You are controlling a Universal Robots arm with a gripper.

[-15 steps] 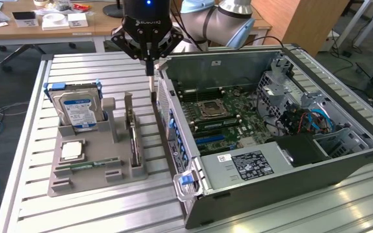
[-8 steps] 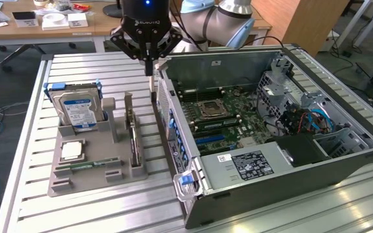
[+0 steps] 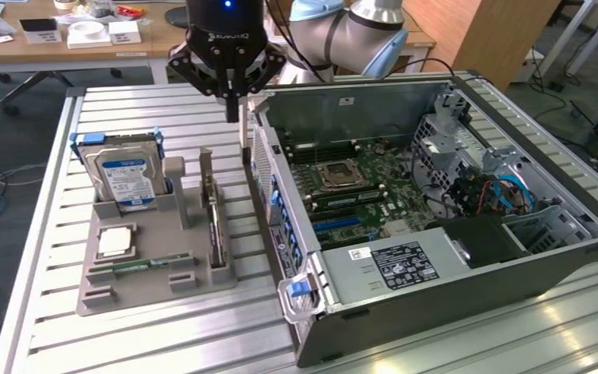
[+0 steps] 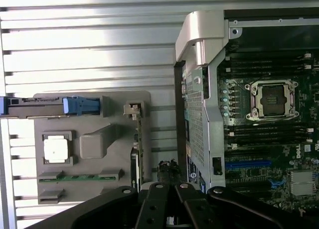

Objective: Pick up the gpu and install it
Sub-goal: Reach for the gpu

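One black gripper (image 3: 233, 115) on the arm hangs over the slatted aluminium worktop (image 3: 143, 109). Fingers (image 3: 231, 101) pressed together, nothing between them. The tips point down above the gap between one grey moulded holder tray (image 3: 122, 300) and one open dark-grey computer case (image 3: 455, 300), near the case's far corner. One gpu (image 3: 212, 214), a thin dark circuit card with a silvery metal end bracket, stands edge-on in a slot of the tray on the side nearest the case, untouched and apart from the fingers. The same tray holds three more items: one thick silver hard drive (image 3: 122, 179) with a blue-white label, upright between blue rails; one square silvery processor chip (image 3: 115, 241), lying flat; one narrow green memory stick (image 3: 143, 265), low in its slot. Inside the case lies one green motherboard (image 3: 372, 202) with one bare processor socket (image 3: 335, 173). Behind the worktop stands one wooden desk (image 3: 91, 51) carrying small boxes.
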